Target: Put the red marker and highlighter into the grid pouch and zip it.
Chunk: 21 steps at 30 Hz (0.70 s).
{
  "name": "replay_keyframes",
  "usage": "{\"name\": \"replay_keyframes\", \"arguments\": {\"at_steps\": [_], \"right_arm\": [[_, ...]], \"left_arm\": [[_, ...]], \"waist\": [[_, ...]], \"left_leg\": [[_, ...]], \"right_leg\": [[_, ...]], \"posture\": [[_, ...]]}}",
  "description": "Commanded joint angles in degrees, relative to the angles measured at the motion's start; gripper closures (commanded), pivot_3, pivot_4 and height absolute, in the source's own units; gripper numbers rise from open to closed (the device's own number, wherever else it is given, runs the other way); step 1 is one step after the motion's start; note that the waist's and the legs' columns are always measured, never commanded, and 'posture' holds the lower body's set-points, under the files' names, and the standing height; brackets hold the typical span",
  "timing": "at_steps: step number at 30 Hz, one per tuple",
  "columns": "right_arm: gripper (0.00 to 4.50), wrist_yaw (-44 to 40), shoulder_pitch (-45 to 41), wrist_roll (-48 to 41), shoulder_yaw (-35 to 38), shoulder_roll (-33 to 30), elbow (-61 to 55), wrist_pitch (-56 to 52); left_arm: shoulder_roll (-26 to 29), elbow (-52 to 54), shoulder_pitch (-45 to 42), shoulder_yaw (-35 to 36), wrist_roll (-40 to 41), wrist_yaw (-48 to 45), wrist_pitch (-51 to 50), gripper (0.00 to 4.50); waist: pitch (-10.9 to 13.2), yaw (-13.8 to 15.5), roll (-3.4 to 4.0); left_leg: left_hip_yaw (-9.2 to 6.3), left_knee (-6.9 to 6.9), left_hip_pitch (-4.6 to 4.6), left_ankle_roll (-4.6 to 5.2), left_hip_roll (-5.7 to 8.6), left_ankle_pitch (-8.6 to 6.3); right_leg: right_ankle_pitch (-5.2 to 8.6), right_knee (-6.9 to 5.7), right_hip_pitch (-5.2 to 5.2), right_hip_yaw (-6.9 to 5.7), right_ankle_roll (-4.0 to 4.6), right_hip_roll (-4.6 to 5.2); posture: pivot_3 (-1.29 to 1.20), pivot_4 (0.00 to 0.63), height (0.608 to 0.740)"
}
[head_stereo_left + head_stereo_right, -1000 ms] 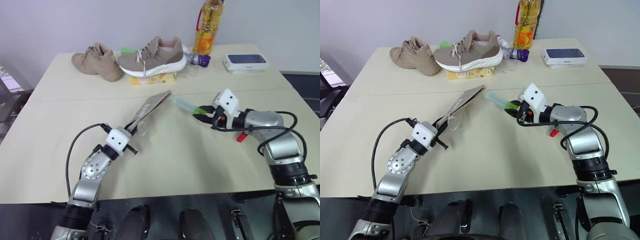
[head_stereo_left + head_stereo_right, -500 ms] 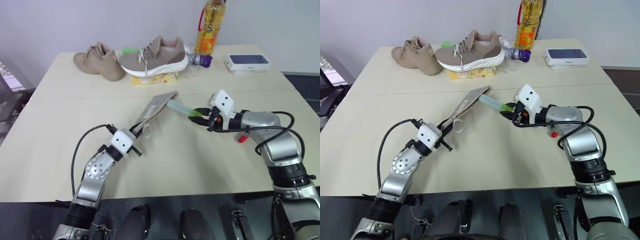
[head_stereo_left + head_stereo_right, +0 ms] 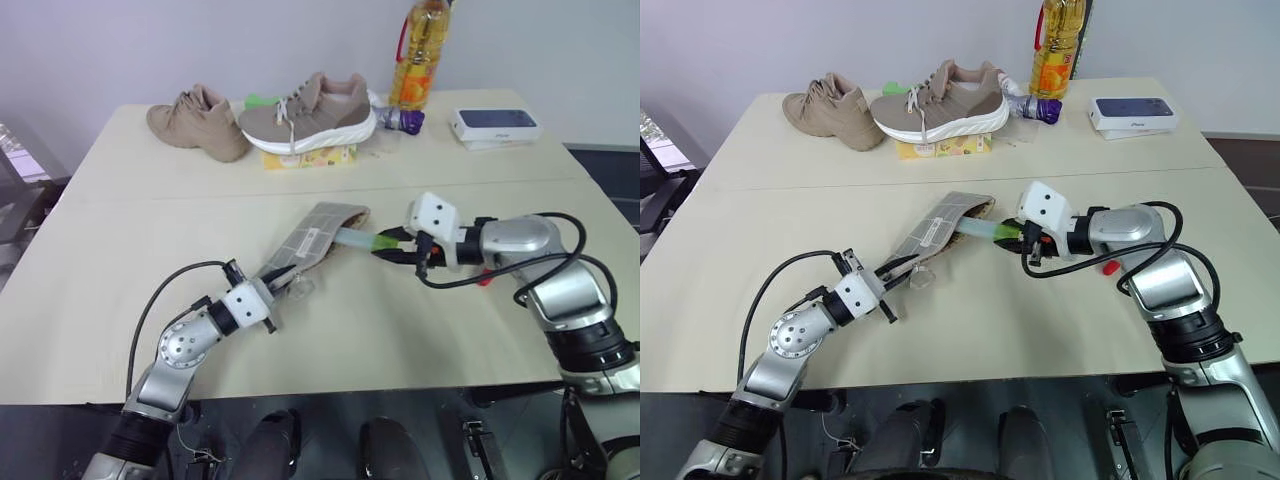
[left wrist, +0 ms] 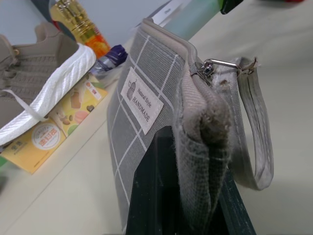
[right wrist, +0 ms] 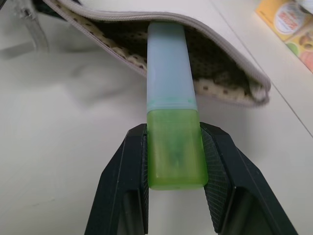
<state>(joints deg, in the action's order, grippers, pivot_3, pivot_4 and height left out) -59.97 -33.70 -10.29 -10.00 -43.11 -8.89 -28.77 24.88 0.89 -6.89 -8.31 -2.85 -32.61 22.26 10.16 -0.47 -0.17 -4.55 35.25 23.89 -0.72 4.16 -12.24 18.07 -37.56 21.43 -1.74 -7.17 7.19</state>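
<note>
— Since a second ago we have brought our right gripper (image 5: 172, 147) in toward the flat grey fabric grid pouch with thin white lines (image 3: 315, 238), and the pouch itself has dropped from a steep tilt to lie lower over the pale wooden table (image 3: 120, 260). The stubby highlighter with its mint body and bright green cap (image 5: 172, 117) now has its pale end just inside the pouch mouth.

— How are we holding things?

— Our right gripper is clamped on the green cap, both black fingers (image 5: 124, 171) pressed against its sides, the body running straight ahead of them into the pouch. Our left gripper (image 3: 262, 300) is clenched on the near end of the pouch, beside the zipper pull.

— And the red marker?

— A small red tip (image 3: 484, 278) shows on the table behind our right forearm, well apart from the pouch; we judge that to be the slim black marker with the red cap, not yet picked up.

— What could go wrong?

— We think the highlighter could catch on the dotted lining or the upper zipper edge, which sags onto it, and push the pouch away or out of our left grip. Letting go too early, with so little of it inside the pouch, could let it slide back out.
</note>
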Motion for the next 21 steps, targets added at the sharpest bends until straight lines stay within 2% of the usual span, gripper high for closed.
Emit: {"name": "replay_keyframes", "arguments": {"at_steps": [1, 4, 9, 14, 21], "right_arm": [[3.59, -2.0, -1.4, 0.6, -1.0, -1.5, -3.6, 2.0], [3.59, -3.2, -1.1, 1.4, -2.4, -2.2, -4.6, 2.8], [3.59, -7.6, -2.2, 2.5, -6.6, -2.2, -6.3, 5.7], [3.59, -9.2, -3.3, 2.5, -7.3, -1.7, -5.5, 5.8], [0.15, -8.9, -2.5, 0.6, -3.7, -2.9, -6.2, 3.3]], "left_arm": [[0.5, 1.1, -0.7, -0.5, 2.0, -2.0, 2.1, 4.5], [0.7, 1.2, -1.2, -0.8, 3.0, -3.8, 2.4, 4.5], [4.0, 3.9, -1.2, -4.4, 5.7, -12.2, 3.3, 4.5], [5.4, 3.6, -1.1, -4.3, 6.7, -14.6, 4.0, 4.5], [4.9, 3.0, -1.1, -3.1, 6.0, -12.8, 3.8, 4.5]], "waist": [[0.0, 0.0, 0.0], [0.0, 0.0, 0.0], [0.0, -0.1, 0.0], [0.0, -0.1, 0.0], [0.0, 0.0, 0.0]], "left_leg": [[0.0, 0.0, 0.01, 0.0, 0.0, 0.0], [-0.01, 0.0, 0.01, 0.0, 0.0, 0.0], [-0.01, 0.0, 0.02, 0.0, 0.0, 0.0], [-0.03, 0.0, 0.01, 0.0, 0.0, 0.0], [-0.04, 0.0, 0.02, 0.0, 0.0, 0.0]], "right_leg": [[0.0, 0.0, 0.0, 0.0, 0.0, 0.0], [0.0, 0.01, 0.01, -0.01, 0.0, 0.0], [0.0, 0.01, 0.01, -0.02, 0.0, 0.0], [0.0, 0.02, 0.0, -0.01, 0.0, 0.0], [0.0, 0.03, -0.01, -0.02, 0.0, 0.0]], "posture": [[0.0, 0.15, 0.739], [0.0, 0.15, 0.739], [0.0, 0.15, 0.739], [0.0, 0.15, 0.739], [0.0, 0.15, 0.739]]}}
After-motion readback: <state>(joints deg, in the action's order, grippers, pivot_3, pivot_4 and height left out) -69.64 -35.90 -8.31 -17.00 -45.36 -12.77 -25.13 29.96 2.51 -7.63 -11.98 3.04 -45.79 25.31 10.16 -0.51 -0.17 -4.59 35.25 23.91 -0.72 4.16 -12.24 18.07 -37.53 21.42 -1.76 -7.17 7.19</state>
